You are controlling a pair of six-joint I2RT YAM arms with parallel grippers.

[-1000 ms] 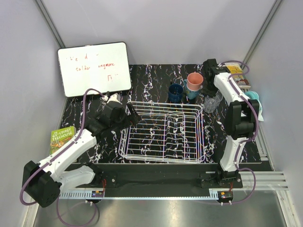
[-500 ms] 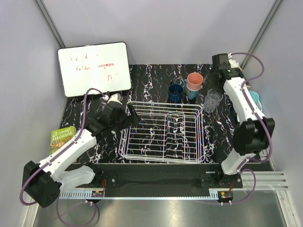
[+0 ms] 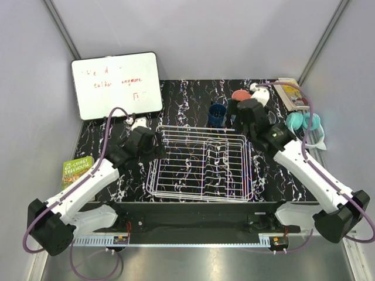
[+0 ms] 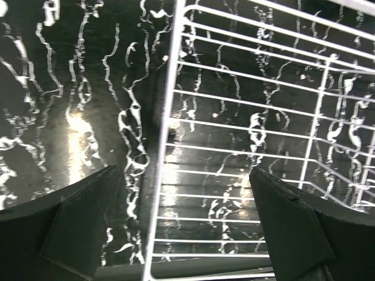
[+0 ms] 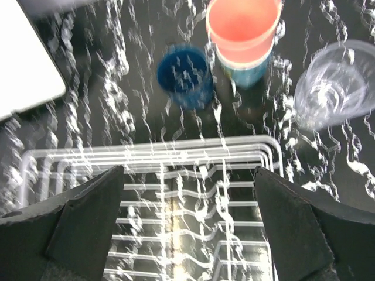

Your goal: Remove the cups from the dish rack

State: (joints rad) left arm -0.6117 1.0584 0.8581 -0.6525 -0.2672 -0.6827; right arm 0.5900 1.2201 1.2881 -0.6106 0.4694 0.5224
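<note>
The right hand hangs over the far edge of the dish rack, its fingers spread wide with nothing between them. The left hand is just as wide and empty above the rack's left rim. On the bench just beyond the rack stand the dark blue cup, the salmon-pink tumbler sitting in the teal mug, and blurred clear glass to their right.

Green book: cover reads "Storey Treehouse". Whiteboard: red handwriting, possibly "anymore", rest illegible.
</note>
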